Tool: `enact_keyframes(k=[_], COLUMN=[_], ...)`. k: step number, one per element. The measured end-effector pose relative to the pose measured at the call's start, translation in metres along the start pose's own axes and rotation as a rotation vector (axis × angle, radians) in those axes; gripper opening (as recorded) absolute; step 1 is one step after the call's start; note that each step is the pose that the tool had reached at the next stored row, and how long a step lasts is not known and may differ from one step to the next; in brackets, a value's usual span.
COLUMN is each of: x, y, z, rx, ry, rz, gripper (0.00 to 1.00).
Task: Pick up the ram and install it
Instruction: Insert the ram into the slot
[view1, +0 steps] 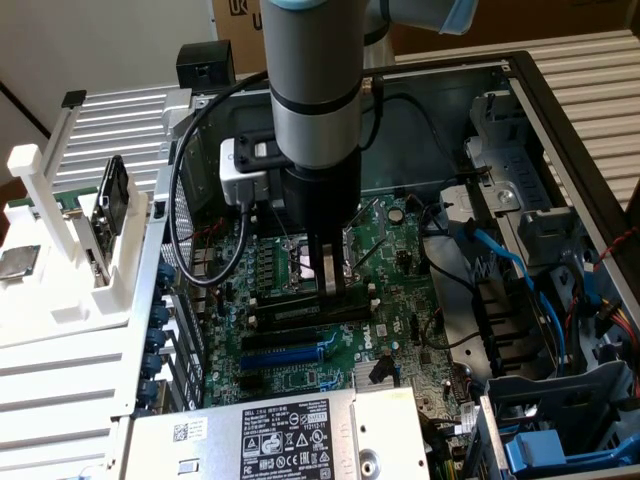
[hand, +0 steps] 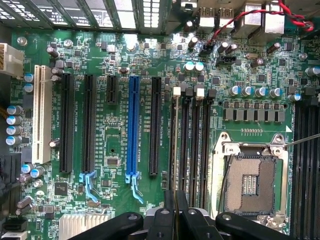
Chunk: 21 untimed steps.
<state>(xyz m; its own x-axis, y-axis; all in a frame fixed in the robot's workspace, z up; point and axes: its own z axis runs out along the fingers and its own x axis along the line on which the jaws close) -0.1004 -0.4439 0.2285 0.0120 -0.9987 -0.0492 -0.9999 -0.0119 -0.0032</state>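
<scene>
Exterior camera: you look steeply down into the open computer case (view1: 430, 130) at mid-range, with the arm (view1: 310, 90) entering at 12 o'clock. Wrist camera: close, facing the motherboard (hand: 107, 130) squarely past the gripper (hand: 175, 197). Both share the blue slot (view1: 285, 357) (hand: 134, 125) and, probably, the CPU socket (hand: 250, 185).

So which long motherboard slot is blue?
The bright blue plastic slot, between a short black slot and a long black slot; others are black or white.
</scene>
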Motion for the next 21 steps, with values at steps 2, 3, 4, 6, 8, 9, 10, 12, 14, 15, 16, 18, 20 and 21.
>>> enact_keyframes(k=[2,3,4,6,8,9,10,12,14,15,16,18,20,21], x=[0.001,0.001,0.0,0.001,0.002,0.002,0.002,0.002,0.003,0.003,0.003,0.003,0.003,0.004], y=[0.0,0.0,-0.0001,-0.0007,-0.0027,-0.003,-0.003,-0.003,-0.0032,-0.0032,-0.0032,-0.0033,-0.0033,-0.0032], z=[-0.0002,-0.0018,-0.0048,-0.0087,-0.0093,-0.0096,-0.0098,-0.0104,-0.0118,-0.0123,-0.0128,-0.014,-0.0148,-0.0151], rx=[0.0001,0.0,0.0001,0.0002,0.0002,0.0001,0.0002,0.0003,0.0001,-0.0003,-0.0011,-0.0028,-0.0061,-0.0085], ry=[-0.0028,-0.004,-0.0055,-0.0084,-0.0105,-0.0111,-0.0121,-0.0156,-0.0196,-0.0214,-0.0233,-0.0279,-0.0339,-0.0373], rz=[0.0,0.0,0.0,0.0,0.0,0.0,0.0,0.0,0.001,0.001,0.002,0.002,0.003,0.003], gripper=[0.12,0.12,0.12,0.12,0.12,0.12,0.12,0.12,0.12,0.12,0.12,0.12,0.12,0.12])
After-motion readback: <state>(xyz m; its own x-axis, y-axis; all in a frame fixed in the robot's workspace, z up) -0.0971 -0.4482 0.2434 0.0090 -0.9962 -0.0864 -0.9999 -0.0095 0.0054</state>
